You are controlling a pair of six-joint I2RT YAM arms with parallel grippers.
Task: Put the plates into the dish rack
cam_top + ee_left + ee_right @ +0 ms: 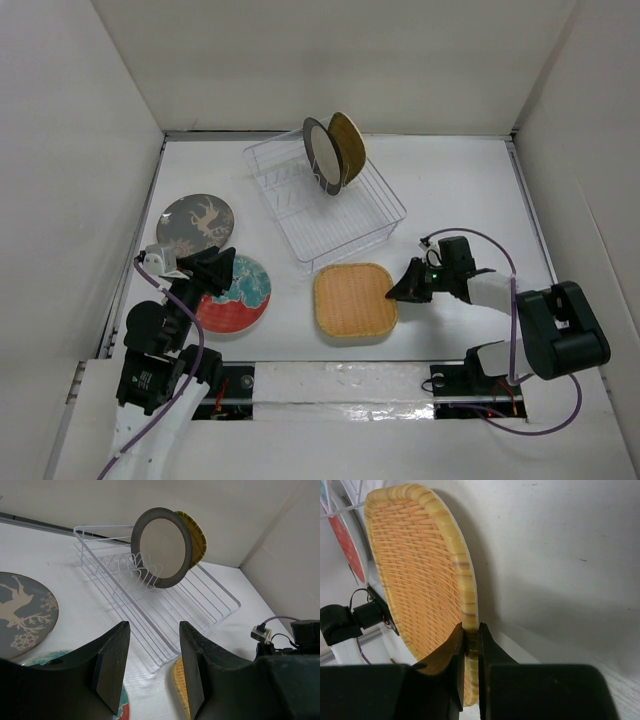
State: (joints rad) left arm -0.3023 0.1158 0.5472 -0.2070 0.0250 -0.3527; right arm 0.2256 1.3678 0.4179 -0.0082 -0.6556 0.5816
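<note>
My right gripper (392,294) (470,630) is shut on the right rim of the tan rounded-square woven plate (352,300) (415,570), which lies in front of the dish rack (372,215). Two plates stand upright at the rack's far end: the dark-rimmed cream one (322,155) (162,547) and, behind it, a tan woven round one (350,145). The grey plate with the antlered animal (195,222) (22,612) lies flat at the left. Just in front of it is the red-and-teal plate (240,300). Over that plate's far edge my left gripper (225,268) (152,645) hangs open, holding nothing.
White walls enclose the table on the left, back and right. The clear rack (200,600) sits at an angle in the middle of the back half. The right arm's cable (500,250) loops above its wrist.
</note>
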